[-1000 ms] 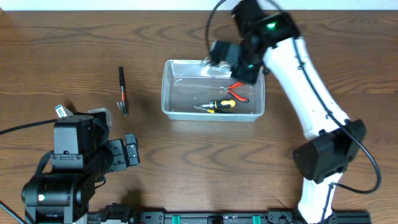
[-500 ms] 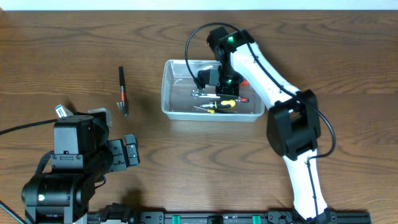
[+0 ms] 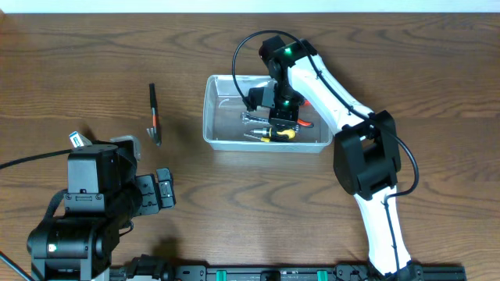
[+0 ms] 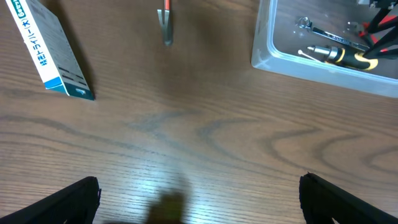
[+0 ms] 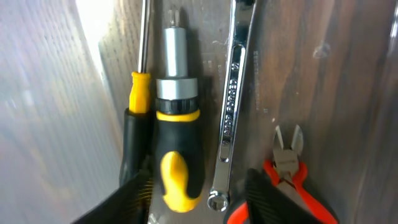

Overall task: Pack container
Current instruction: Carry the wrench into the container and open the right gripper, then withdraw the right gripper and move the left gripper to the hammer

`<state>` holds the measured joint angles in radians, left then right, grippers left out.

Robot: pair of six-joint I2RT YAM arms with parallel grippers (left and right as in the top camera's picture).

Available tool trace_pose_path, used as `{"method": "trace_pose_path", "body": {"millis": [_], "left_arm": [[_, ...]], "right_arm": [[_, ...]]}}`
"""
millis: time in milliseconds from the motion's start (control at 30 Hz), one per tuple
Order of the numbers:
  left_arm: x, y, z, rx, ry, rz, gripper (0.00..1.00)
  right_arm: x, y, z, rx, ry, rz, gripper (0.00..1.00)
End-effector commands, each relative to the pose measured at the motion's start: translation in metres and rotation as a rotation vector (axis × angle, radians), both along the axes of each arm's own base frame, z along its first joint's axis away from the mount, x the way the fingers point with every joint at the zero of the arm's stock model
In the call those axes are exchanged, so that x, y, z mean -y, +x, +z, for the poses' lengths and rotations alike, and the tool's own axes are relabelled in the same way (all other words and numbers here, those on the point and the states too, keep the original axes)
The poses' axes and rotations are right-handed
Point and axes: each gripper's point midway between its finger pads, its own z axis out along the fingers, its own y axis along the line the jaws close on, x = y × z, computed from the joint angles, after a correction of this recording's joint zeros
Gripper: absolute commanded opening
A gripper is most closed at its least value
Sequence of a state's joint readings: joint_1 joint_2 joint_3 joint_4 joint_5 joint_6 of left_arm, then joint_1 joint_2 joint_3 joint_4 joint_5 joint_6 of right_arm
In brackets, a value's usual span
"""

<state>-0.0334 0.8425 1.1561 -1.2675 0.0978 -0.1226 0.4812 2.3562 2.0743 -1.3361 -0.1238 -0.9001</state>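
Right arm has swung in from the container's far right corner since a second ago. Its wrist is now low inside the container (image 3: 209, 129), and a wrench (image 3: 251, 117) lies in there that wasn't visible then. Left arm, box and loose tool haven't moved.

Container: clear translucent plastic, rectangular, rounded corners, raised rim. It sits on the wood-grain worktop (image 3: 94, 47), upper middle of the overhead view.

Contents, right wrist view:
- screwdriver (image 5: 177, 124): fat black handle with yellow inlay, bright metal collar, bit in the tip
- thin screwdriver (image 5: 139, 90): yellow neck, slim steel shaft, touching the fat one's side
- wrench: chrome, flat, ring end; stamped marking along the shank is too blurred to read
- cutters (image 5: 286, 163): red handles, short steel jaws, just beside the wrench

Right fingers (image 5: 134, 199) are spread, straddling the screwdriver handle and the wrench's ring end, clamping nothing.

Left fingers (image 4: 68, 202) are spread wide above bare worktop, empty.

Box (image 4: 56, 53): white card with blue print, Japanese characters down the long side, which I can't make out. Black tool (image 3: 154, 113) with a red band lies left of the container, well apart from it.
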Motion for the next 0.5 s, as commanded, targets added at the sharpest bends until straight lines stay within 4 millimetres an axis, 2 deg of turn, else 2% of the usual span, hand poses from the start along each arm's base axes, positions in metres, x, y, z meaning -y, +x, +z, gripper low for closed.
{"method": "trace_pose_path", "body": {"millis": [0,33,167,267,300,400,467], "left_arm": [[-0.002,0.002,0.005,0.015,0.012,-0.009,0.98],[-0.001,0.002,0.009,0.014,0.012,-0.008,0.98],[-0.006,0.012,0.033,-0.008,0.036,0.005,0.98],[-0.010,0.027,0.050,-0.074,0.080,-0.021,0.98],[-0.010,0.034,0.054,-0.105,0.094,-0.044,0.98],[-0.011,0.064,0.055,-0.176,0.107,-0.061,0.98],[-0.015,0.087,0.045,-0.216,0.112,-0.056,0.98]], "right_arm": [[-0.003,0.007,0.063,0.131,0.073,-0.039,0.59],[0.001,0.013,0.084,0.189,0.082,-0.072,0.99],[0.040,0.041,0.173,0.469,0.111,-0.340,0.99],[0.085,0.049,0.236,0.618,0.189,-0.563,0.99],[0.108,0.049,0.256,0.654,0.217,-0.662,0.99],[0.167,0.043,0.286,0.693,0.270,-0.915,0.99],[0.208,0.038,0.295,0.700,0.282,-1.079,0.99]]}}
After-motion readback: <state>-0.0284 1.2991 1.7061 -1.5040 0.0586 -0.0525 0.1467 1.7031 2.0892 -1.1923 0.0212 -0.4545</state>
